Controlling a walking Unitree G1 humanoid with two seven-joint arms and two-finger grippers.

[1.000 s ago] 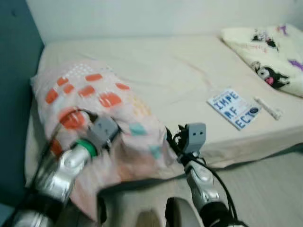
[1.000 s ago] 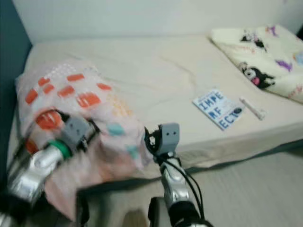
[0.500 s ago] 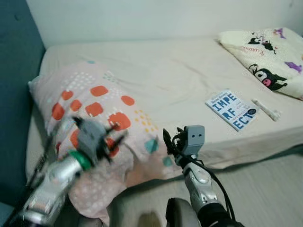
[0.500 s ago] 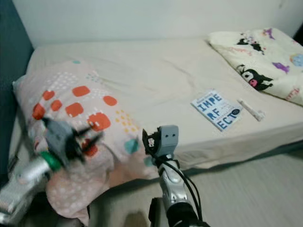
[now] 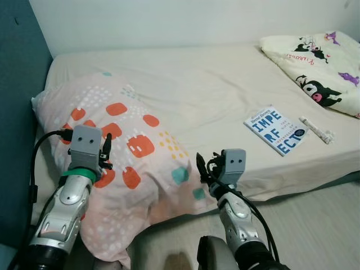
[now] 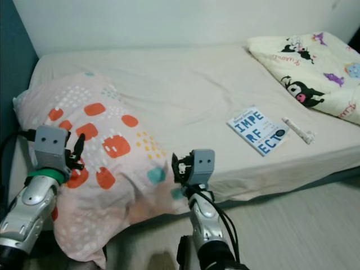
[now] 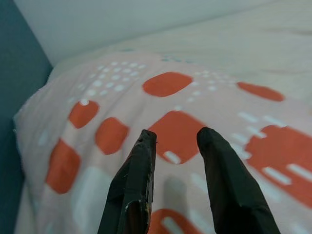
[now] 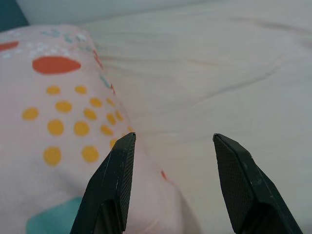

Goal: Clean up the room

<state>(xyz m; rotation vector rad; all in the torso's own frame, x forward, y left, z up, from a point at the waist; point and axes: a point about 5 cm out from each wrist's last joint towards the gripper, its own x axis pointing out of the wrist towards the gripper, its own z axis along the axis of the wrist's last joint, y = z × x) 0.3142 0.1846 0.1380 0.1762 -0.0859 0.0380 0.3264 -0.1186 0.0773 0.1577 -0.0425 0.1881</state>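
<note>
The bed, covered in a plain cream sheet, stands against a white wall, with a dark teal panel along its head end on the robot's left. A pink pillow printed with orange patches, white dots and teal spots lies at that end, and its lower part droops over the near edge of the mattress.

The left gripper hovers over the left part of the pillow; in its wrist view the fingers stand slightly parted above an orange patch and clasp nothing. The right gripper hangs at the pillow's right edge, near the mattress border; its fingers are spread wide and empty, with pillow fabric on one side and bare sheet on the other.

Further right on the sheet, well apart from both grippers, a blue-and-white book lies flat near the front edge. Just beside it lies a small white tube. A cream blanket with dark cartoon figures sits bunched at the far right end of the bed. Light floor shows in front of the bed on the right. The pillow is the only thing between the grippers and the sheet beyond.
</note>
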